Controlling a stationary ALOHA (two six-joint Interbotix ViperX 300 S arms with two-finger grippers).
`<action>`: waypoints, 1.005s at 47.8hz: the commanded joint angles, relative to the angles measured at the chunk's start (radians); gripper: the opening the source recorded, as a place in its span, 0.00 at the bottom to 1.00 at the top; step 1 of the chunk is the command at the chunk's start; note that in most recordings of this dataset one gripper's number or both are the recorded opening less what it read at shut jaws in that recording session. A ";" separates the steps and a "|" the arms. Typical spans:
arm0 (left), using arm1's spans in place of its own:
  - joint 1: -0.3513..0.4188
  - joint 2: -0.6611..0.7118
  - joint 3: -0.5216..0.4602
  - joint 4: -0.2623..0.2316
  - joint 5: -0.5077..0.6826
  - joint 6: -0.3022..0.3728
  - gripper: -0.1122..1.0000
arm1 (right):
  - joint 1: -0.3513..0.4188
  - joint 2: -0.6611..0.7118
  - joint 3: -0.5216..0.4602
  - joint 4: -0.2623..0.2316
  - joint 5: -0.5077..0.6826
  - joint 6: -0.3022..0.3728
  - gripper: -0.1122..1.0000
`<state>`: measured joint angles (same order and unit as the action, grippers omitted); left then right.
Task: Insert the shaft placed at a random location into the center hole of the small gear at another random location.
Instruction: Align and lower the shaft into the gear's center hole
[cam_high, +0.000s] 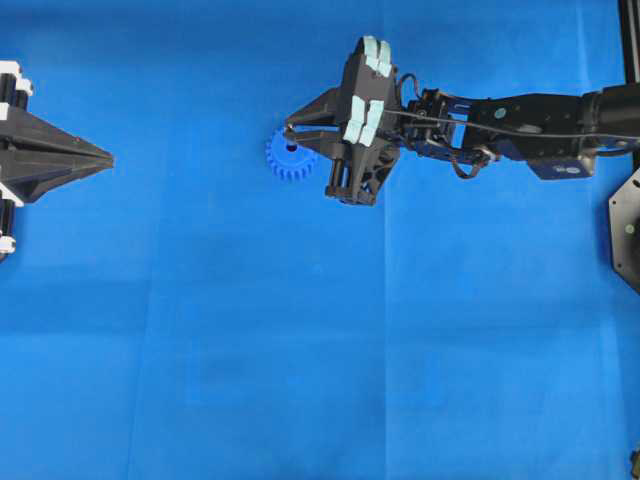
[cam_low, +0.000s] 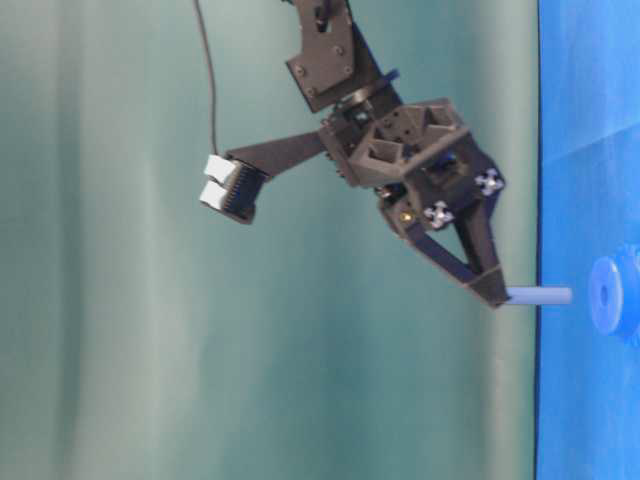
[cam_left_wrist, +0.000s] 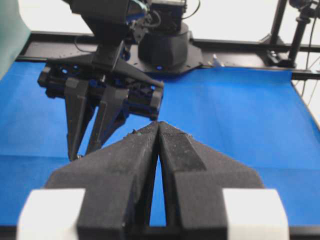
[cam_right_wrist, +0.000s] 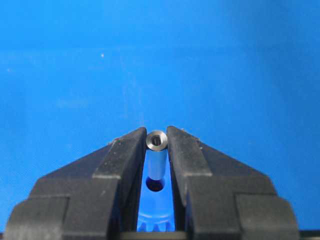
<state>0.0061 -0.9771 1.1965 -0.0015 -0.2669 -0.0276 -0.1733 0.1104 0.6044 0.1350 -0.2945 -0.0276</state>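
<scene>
Right gripper (cam_right_wrist: 157, 150): nearly closed, clamped on the shaft (cam_right_wrist: 156, 150), pinched between the two fingertips with its hollow end showing at the tips in the wrist view. Seen from table level, held crosswise to the fingertips (cam_low: 490, 288) and pointing at the blue counter (cam_low: 590, 100), free end just short of the surface and apart from the gear. Just beyond the tips, the small gear (cam_high: 291, 156) lying flat, upper middle of the overhead frame, partly covered by the gripper's nose. In the wrist view, center hole (cam_right_wrist: 155, 186) visible as a dark spot below the shaft, between the fingers, roughly in line with it but not yet entered.

Progress, as judged: pick-up finished, carry to the gear nearly finished. Left to do: fine lining-up of shaft tip over the hole, lowering until seated, then release. From table level, shaft tip appears in line with the hub, short of it; exact offset hard to tell.

Left gripper (cam_left_wrist: 159, 125): closed, fingertips meeting, holding nothing, parked at the far left edge of the overhead frame, well apart from the gear.
</scene>
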 joint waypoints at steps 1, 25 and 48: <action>0.003 0.006 -0.009 0.000 -0.006 -0.002 0.10 | 0.000 0.002 -0.026 -0.002 -0.029 -0.002 0.15; 0.003 0.006 -0.009 0.000 -0.006 -0.002 0.10 | 0.000 0.041 -0.017 0.014 -0.046 0.000 0.15; 0.002 0.006 -0.009 0.000 -0.005 -0.009 0.10 | 0.000 0.063 -0.017 0.018 -0.049 0.006 0.15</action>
<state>0.0077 -0.9771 1.1980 -0.0015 -0.2654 -0.0353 -0.1733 0.1841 0.6029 0.1503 -0.3329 -0.0230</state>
